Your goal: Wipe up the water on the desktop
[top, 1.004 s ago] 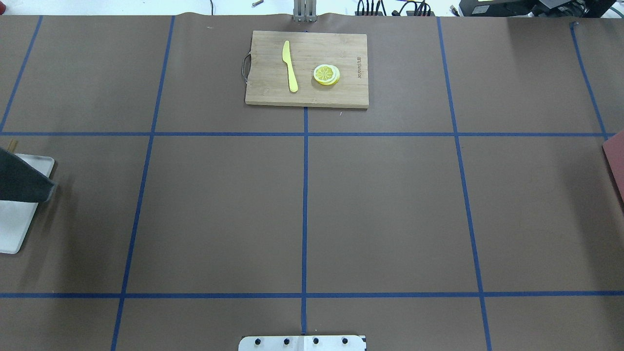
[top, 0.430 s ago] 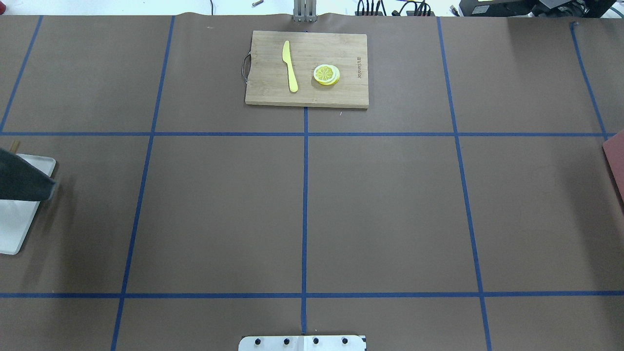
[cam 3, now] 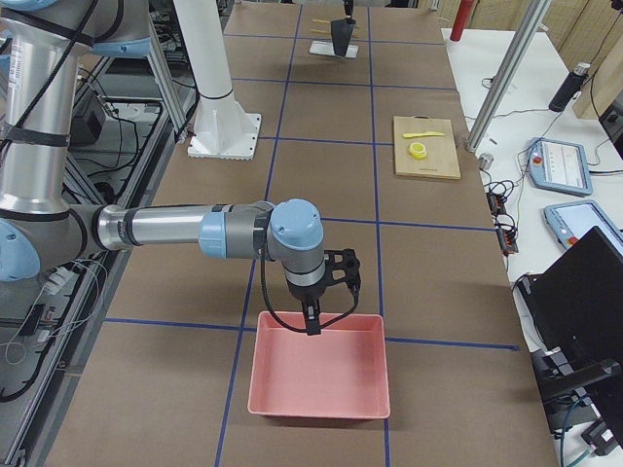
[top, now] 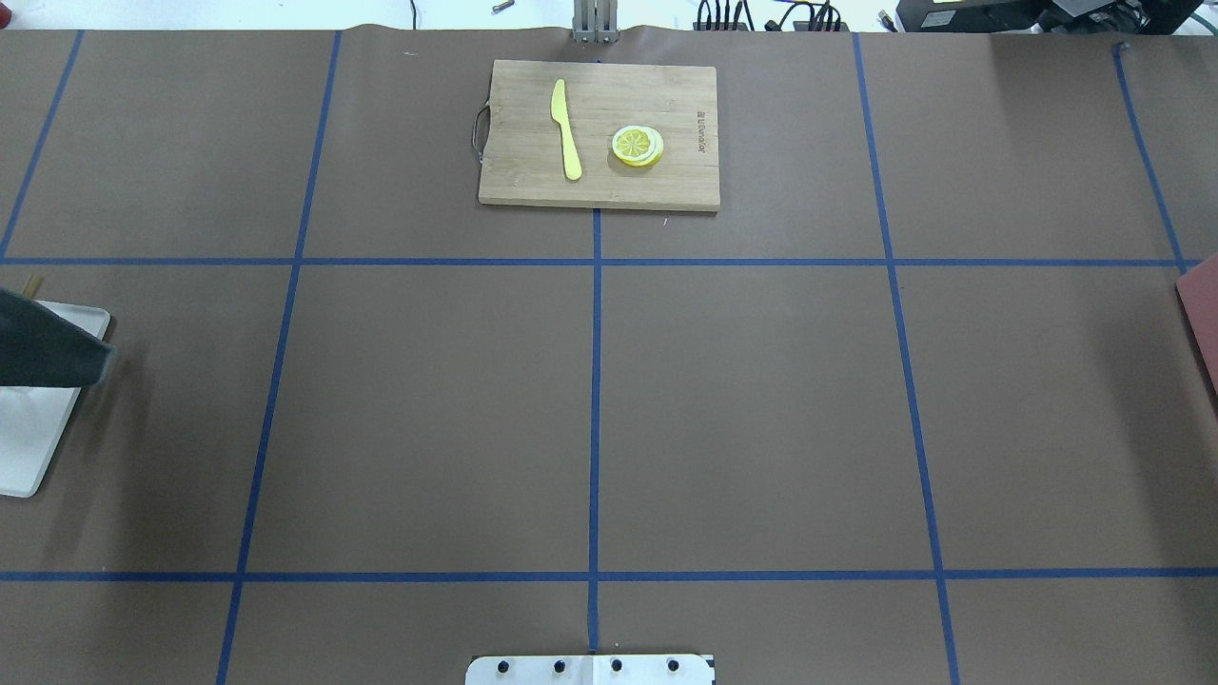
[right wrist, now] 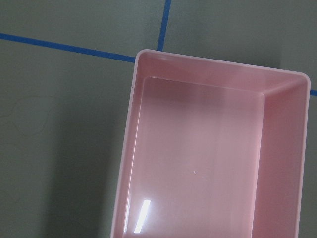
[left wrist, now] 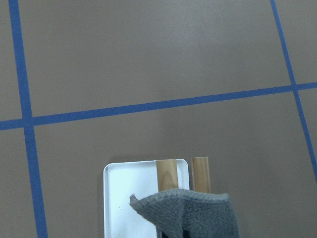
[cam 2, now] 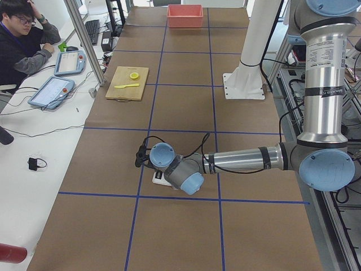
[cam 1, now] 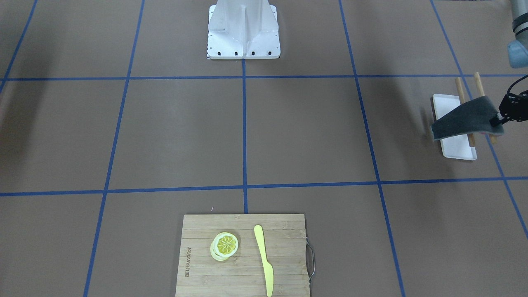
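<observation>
The brown desktop (top: 428, 409) with blue tape lines shows no water that I can make out. My left gripper (cam 1: 496, 120) is shut on one edge of a dark grey cloth (cam 1: 464, 119) and holds it lifted over a white tray (cam 1: 456, 148) at the table's left end. The cloth also shows at the left edge of the overhead view (top: 43, 347) and at the bottom of the left wrist view (left wrist: 190, 215). My right gripper (cam 3: 313, 326) hangs over a pink bin (cam 3: 321, 375). I cannot tell whether it is open or shut.
A bamboo cutting board (top: 599, 133) with a yellow knife (top: 567, 128) and lemon slices (top: 637, 146) lies at the far middle. Two wooden sticks (cam 1: 478, 84) lie under the cloth. The robot's base plate (cam 1: 243, 29) stands at the near middle.
The cloth in my left gripper has shifted slightly, its lower edge a little higher in the overhead view. Nothing else has moved.
</observation>
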### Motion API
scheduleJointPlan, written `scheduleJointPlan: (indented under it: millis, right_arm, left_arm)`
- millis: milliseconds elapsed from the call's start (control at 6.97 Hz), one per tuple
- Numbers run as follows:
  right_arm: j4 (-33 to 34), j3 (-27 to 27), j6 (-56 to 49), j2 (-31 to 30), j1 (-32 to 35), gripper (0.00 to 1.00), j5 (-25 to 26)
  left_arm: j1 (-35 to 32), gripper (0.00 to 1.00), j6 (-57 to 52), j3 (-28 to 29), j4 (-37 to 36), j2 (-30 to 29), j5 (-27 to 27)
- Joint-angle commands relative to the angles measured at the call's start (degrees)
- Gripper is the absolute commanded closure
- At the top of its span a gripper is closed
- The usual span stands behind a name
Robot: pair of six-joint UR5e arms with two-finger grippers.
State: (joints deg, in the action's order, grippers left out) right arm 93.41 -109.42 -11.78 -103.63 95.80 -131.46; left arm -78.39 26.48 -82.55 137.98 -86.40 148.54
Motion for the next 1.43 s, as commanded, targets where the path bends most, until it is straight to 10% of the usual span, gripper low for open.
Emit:
scheduleJointPlan:
  millis: [0, 717, 1290]
  right_arm:
    - [0.02, -0.09, 0.00, -0.08, 0.00, 0.00, -0.03]
    - [-0.07, -0.36, 0.00, 0.18, 0.00, 0.00, -0.20]
    - [-0.15, -4.03, 1.24, 0.45, 0.00, 0.00, -0.29]
  left_arm:
    - [-0.09, 1.00, 0.06, -0.50, -0.08, -0.09, 0.26]
    - [-2.64, 1.00, 0.32, -5.42, -1.49, -0.88, 2.64]
    - [-3.52, 1.00, 16.16, -20.18, -11.60, -4.55, 2.02]
